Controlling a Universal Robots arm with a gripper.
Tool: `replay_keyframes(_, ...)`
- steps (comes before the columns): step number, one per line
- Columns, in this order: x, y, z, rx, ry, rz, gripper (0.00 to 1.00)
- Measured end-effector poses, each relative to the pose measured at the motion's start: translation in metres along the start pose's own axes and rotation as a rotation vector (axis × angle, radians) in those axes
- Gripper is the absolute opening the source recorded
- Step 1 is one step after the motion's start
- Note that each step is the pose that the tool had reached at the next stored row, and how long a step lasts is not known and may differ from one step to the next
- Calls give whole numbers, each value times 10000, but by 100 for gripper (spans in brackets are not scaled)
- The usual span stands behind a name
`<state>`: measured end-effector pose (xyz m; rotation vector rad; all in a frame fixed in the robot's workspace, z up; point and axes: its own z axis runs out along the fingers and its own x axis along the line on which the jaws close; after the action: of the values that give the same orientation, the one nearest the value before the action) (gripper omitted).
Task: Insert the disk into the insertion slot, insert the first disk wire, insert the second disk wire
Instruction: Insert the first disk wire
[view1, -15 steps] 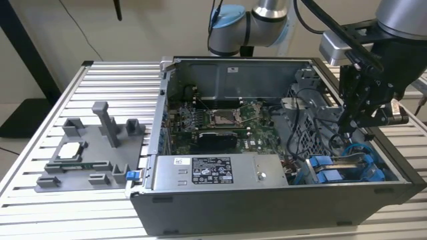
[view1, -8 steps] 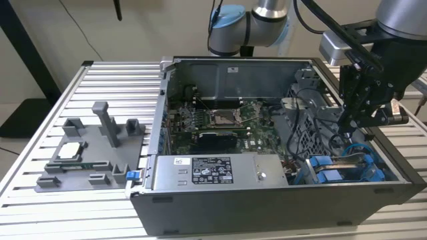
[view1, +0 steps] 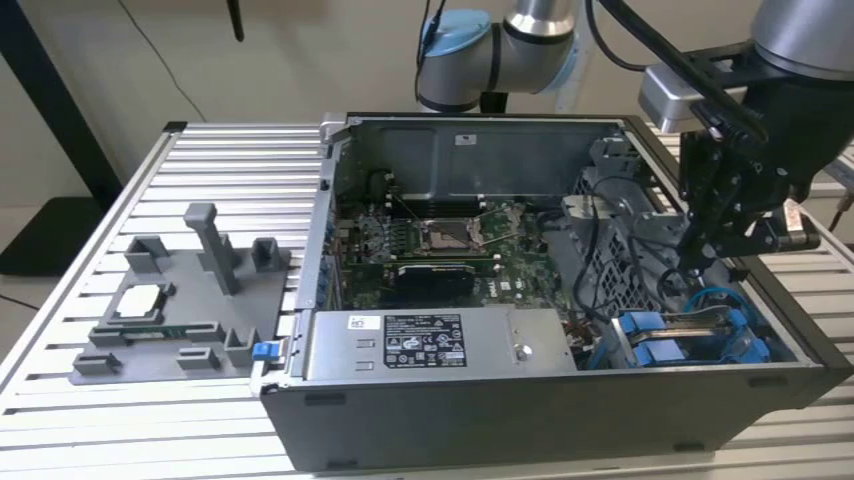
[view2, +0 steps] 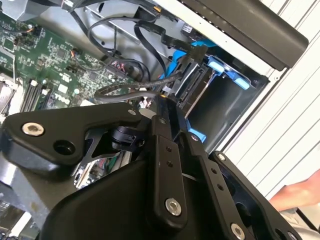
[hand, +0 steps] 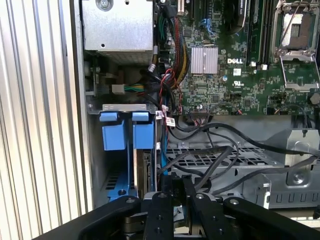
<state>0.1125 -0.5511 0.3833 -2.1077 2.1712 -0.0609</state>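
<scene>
- Presently, item: computer case (view1: 534, 420), open-sided, on a slatted metal counter (view1: 80, 400).
- Insertion slot (view1: 663, 338): in the drive cage with blue fittings, at 4 o'clock of the case in the exterior view.
- Disk (view2: 192, 87): seated on edge in that slot, its connector end facing out.
- Gripper (view1: 697, 262): poised just above the cage; jaws drawn nearly together, seemingly pinching the end of a black disk wire (view2: 135, 90) just beside the disk's connector end.
- Step in hand, by judgement: disk insertion done and a wire insertion under way; whether first or second wire cannot be told.
- Requirement, by judgement: the plug must line up squarely with the disk's port and be pressed straight in, clear of neighbouring cables.
</scene>
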Motion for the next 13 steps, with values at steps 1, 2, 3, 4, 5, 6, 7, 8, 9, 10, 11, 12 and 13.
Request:
replay_keyframes(1,0,-3,6,2,81,-9,0)
replay_keyframes(2,0,-6,13,3,142,-17,0)
replay_keyframes(3,1,-12,18,2,206,-24,0)
replay_keyframes(4,1,-20,23,-3,270,-30,0)
replay_keyframes(5,1,-32,28,-17,321,-35,0)
replay_keyframes(6,0,-46,31,-47,365,-39,0)
replay_keyframes(7,0,-62,33,-90,403,-42,0)
replay_keyframes(8,1,-81,36,-147,438,-43,0)
replay_keyframes(9,2,-101,40,-211,467,-45,0)
replay_keyframes(10,3,-121,44,-279,495,-46,0)
replay_keyframes(11,6,-139,48,-345,518,-45,0)
replay_keyframes(12,9,-158,51,-411,541,-45,0)
replay_keyframes(13,11,-174,55,-468,559,-46,0)
